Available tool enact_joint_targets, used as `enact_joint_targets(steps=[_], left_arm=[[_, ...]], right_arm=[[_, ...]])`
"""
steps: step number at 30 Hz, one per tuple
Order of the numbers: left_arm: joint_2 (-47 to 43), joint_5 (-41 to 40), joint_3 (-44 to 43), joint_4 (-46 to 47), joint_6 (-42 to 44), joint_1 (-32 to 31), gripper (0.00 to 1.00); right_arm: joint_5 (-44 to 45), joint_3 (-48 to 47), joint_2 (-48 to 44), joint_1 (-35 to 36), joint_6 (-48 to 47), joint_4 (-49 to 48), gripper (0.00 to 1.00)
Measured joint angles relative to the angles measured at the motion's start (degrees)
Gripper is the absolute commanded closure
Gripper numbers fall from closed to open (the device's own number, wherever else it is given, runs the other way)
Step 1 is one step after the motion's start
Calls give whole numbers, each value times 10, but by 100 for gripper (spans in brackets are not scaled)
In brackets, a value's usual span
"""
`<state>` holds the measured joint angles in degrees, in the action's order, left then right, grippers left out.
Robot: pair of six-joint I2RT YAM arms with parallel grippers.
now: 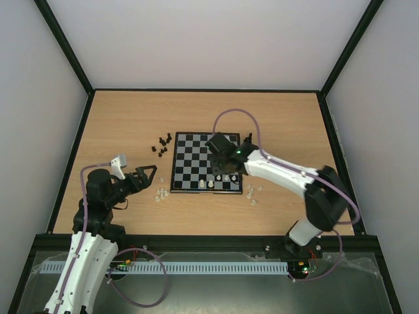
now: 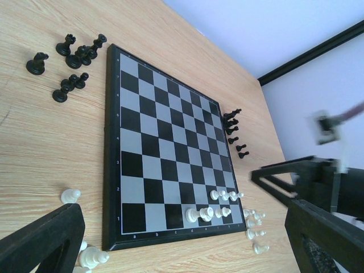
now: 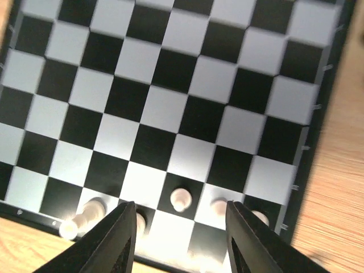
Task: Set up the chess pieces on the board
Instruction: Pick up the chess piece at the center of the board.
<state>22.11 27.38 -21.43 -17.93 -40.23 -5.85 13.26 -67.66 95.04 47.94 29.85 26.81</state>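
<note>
The board [image 1: 190, 157] lies mid-table. My right gripper [image 1: 223, 161] hangs over its middle, right of centre, and a few pale chess pieces [image 1: 219, 178] stand towards its near right corner. In the right wrist view the right gripper [image 3: 182, 242] is open, its fingers [image 3: 116, 239] wide apart, above a pale pawn [image 3: 180, 199] standing free on a black square of the board [image 3: 170, 68]. My left gripper [image 1: 145, 175] rests open and empty left of the board. In its wrist view, pale pieces [image 2: 207, 213] stand on the two nearest rows of the board [image 2: 106, 148].
Loose pale pieces lie left [image 1: 159, 193] and right [image 1: 252, 194] of the board's near edge. Black pieces cluster at the far left corner [image 1: 162, 145] and along the far right side [image 1: 249, 139]. A black frame edges the table.
</note>
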Motion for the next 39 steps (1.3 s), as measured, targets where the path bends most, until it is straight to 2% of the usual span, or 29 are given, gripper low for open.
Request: enact_joint_targets(steps=[4,10,17,39], left_arm=[[0,0,0,0,0,0,1],[0,0,0,0,0,0,0],[0,2,0,0,0,0,1],[-1,9,0,0,1,3,0]], right_arm=[[33,38,-107,0,8,7,56],[56,126,-179,-31,23,28,61],[59,179,-185,-98,29,37,67],[16,212,-95,-104,28,-13,75]])
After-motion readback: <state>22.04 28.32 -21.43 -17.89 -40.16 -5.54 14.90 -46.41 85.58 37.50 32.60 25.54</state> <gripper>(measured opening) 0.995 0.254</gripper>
